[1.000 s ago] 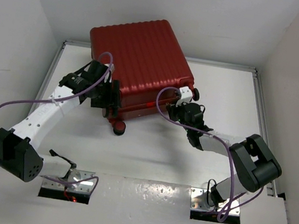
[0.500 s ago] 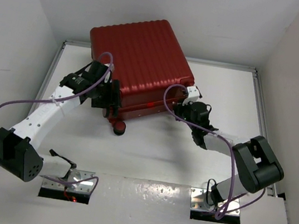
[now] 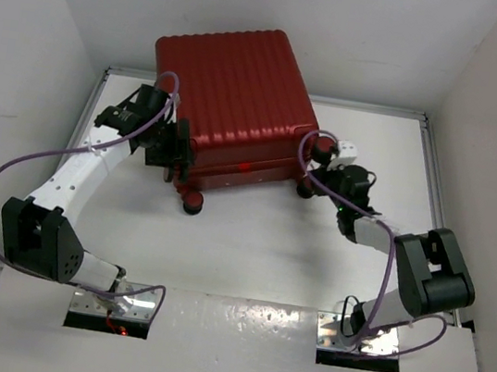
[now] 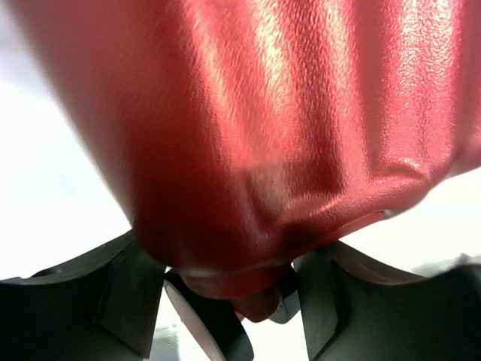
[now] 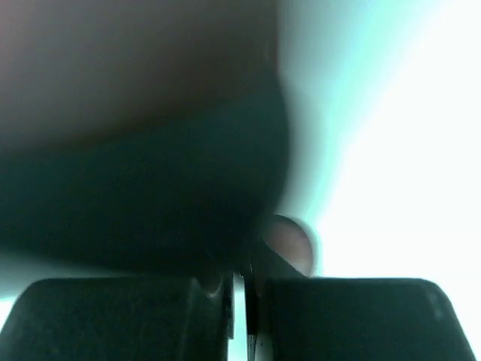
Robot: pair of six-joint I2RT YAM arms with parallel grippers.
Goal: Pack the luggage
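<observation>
Luggage (image 3: 235,90) closed, ribbed; left tool (image 3: 177,150) clamped on corner; right tool (image 5: 239,295) pinched together.

Luggage (image 3: 239,91) on table (image 3: 258,244), far side

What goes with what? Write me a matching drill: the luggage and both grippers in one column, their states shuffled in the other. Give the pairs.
1. luggage
2. left gripper
3. right gripper

A. jaws shut on nothing, beside the luggage's right side
B. jaws clamped around a corner of the luggage
C. closed, ribbed shell facing up

Pairs: 1-C, 2-B, 3-A
</observation>
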